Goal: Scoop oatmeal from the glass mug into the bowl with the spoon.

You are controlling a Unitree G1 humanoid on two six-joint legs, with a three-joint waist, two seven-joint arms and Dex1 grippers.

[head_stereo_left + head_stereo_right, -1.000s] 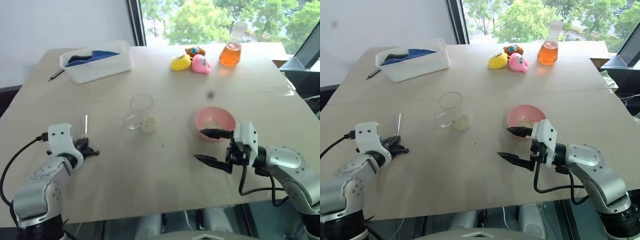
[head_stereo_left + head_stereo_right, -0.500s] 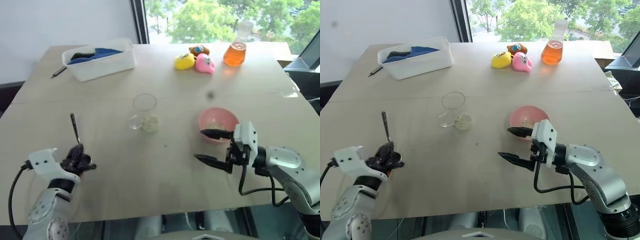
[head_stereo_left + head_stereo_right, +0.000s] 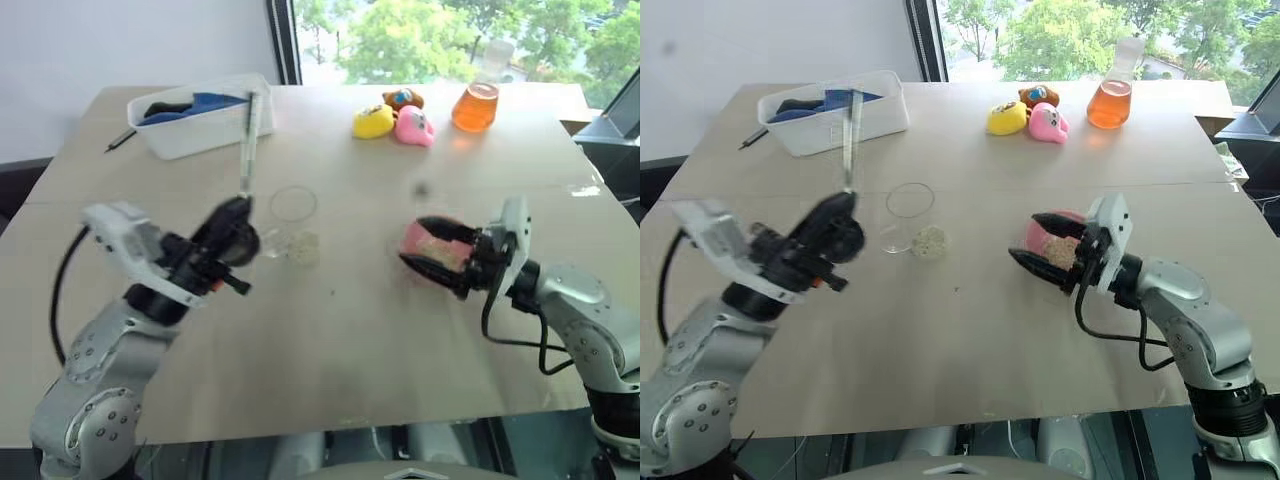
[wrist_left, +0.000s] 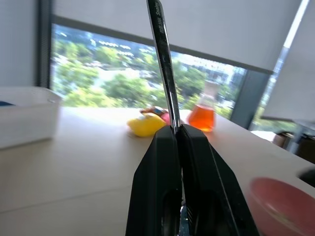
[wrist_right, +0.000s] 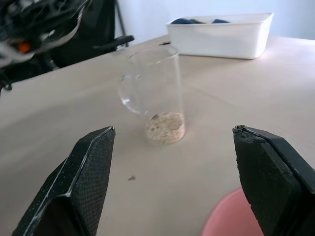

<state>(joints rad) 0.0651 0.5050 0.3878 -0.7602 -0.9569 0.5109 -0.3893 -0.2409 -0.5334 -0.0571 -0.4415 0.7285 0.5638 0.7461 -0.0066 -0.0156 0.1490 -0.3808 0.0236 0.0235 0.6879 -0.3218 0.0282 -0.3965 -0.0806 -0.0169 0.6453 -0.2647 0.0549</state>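
- The left gripper (image 3: pixel 232 218), left of centre in the head view, is clamped on the spoon (image 3: pixel 246 143), handle pinched low and the rest standing nearly upright.
- The right gripper (image 3: pixel 1048 252) (jaws wide apart, holding nothing) hovers at the bowl (image 3: pixel 1058 240), centre right.
- The glass mug (image 5: pixel 156 88) stands mid-frame, oatmeal (image 5: pixel 165 127) at its bottom.
- Risk: the thin spoon could pivot in the pinch or tip the light mug on entry.
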